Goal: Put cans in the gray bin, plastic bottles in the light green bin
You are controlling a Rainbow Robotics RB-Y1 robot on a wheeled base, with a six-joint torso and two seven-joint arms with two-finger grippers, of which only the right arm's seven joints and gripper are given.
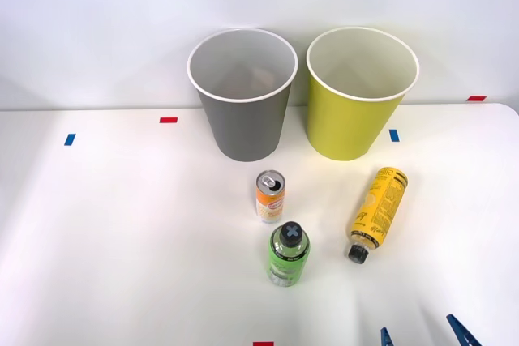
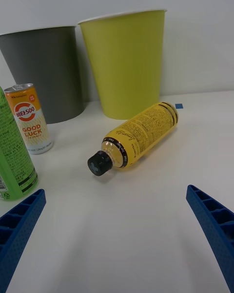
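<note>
Orange-and-white can (image 1: 270, 196) stands upright on the white table (image 1: 122, 224), silver top with pull tab facing up, just in front of the gray bin (image 1: 243, 95); its label reads "GOOD LUCK" in the right wrist view. Green bottle (image 1: 288, 255) stands upright near the can, closer to the robot, its black cap (image 1: 290, 234) uppermost. Yellow bottle (image 1: 376, 212) lies on its side to the robot's right of both, black cap (image 1: 358, 254) pointing toward the robot, base toward the light green bin (image 1: 361, 91).

The two bins stand side by side at the far part of the table, gray on the robot's left, light green on its right, close together, both upright with white rims and pale interiors.

The right gripper (image 1: 423, 336) sits at the near table edge, on the robot's right; its blue ribbed fingers (image 2: 19, 227) are spread wide apart and grip nothing, with the yellow bottle lying ahead of them.

Small red tape marks (image 1: 168, 120) and blue tape marks (image 1: 70, 139) dot the tabletop. A plain pale wall (image 1: 97, 22) rises behind the table.

The bottom of each bin's interior is hard to make out. In the wrist view the green bottle is cut off at the frame edge.
</note>
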